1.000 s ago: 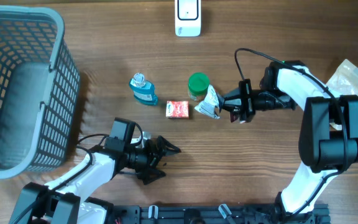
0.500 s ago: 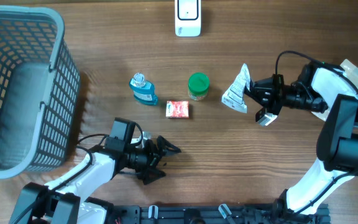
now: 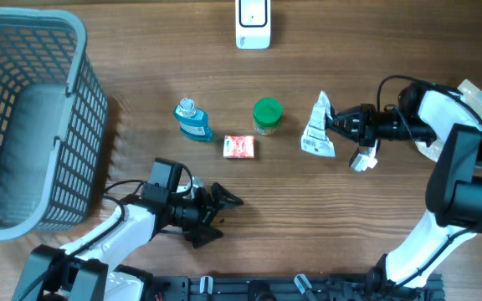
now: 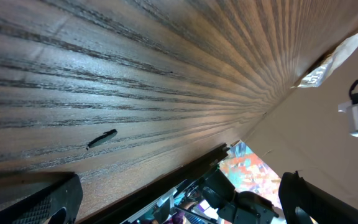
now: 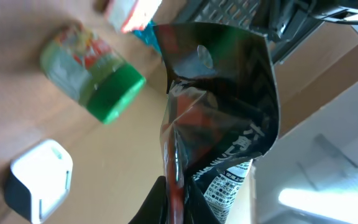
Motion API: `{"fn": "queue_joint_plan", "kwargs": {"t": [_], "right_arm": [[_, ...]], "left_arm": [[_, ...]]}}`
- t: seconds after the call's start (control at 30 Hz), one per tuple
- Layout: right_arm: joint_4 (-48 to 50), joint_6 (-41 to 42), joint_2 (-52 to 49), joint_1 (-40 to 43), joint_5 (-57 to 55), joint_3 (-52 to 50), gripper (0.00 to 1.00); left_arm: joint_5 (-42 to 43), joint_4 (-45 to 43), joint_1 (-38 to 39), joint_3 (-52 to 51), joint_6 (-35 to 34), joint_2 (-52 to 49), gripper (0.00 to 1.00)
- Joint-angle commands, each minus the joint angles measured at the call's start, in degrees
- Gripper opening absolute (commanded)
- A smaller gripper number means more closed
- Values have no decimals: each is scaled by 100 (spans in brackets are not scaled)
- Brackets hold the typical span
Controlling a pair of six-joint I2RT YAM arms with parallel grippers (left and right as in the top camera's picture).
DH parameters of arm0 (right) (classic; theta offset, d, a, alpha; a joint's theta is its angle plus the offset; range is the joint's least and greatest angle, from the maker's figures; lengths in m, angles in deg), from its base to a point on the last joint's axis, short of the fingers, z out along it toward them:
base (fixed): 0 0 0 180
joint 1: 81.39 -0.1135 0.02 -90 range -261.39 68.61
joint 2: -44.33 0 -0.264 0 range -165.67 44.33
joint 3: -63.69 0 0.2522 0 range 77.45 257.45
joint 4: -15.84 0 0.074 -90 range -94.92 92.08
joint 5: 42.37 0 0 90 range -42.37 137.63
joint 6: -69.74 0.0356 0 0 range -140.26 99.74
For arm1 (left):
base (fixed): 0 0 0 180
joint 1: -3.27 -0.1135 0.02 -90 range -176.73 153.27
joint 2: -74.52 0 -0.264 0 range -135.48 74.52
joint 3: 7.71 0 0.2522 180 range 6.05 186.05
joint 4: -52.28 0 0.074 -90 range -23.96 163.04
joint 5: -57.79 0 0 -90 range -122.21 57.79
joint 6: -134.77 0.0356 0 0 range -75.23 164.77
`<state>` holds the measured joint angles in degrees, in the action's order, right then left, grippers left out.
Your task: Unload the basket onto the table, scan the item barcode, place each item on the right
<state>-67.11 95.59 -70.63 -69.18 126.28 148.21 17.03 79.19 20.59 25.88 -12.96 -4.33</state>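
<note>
The right end effector [image 3: 335,125] is pressed together on one edge of the packet [image 3: 316,127], which sits near the jar [image 3: 267,115] on its right, not touching it. The packet's white printed face shows from above. The scanner [image 3: 253,23] lies beyond the jar, at the far edge of the surface [image 3: 375,217]. The bottle [image 3: 191,119] stands left of the jar, and the box [image 3: 239,146] is just near-left of it. The left end effector [image 3: 221,217] is spread wide and holds nothing, nearer the robot than the jar.

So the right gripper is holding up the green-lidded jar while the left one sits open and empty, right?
Not quite. The right gripper holds the white pouch, not the jar, as the overhead view shows. The left gripper is open and empty.
</note>
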Motion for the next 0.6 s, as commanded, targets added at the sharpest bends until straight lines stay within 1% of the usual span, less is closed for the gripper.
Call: {"fn": "queue_joint_plan", "kwargs": {"t": [0.0,0.1,0.23,0.37,0.57], "right_arm": [[-284,258,-111,42,-297,76,5],[-601,260,-111,42,-704,76,4],[-811,254,-111,42,-822,76,4],[-1102,260,-111,48,-1488,76,5],[-1102,260,-111,52,-1432,76,5]], "left_arm": [[-1812,149,26,-313,328,-260,100],[-1832,149,26,-313,328,-260,100],[-1849,151,26,-313,330,-260,100],[-1851,149,26,-313,330,-260,100],[-1878,149,26,-313,330,-260,100]]}}
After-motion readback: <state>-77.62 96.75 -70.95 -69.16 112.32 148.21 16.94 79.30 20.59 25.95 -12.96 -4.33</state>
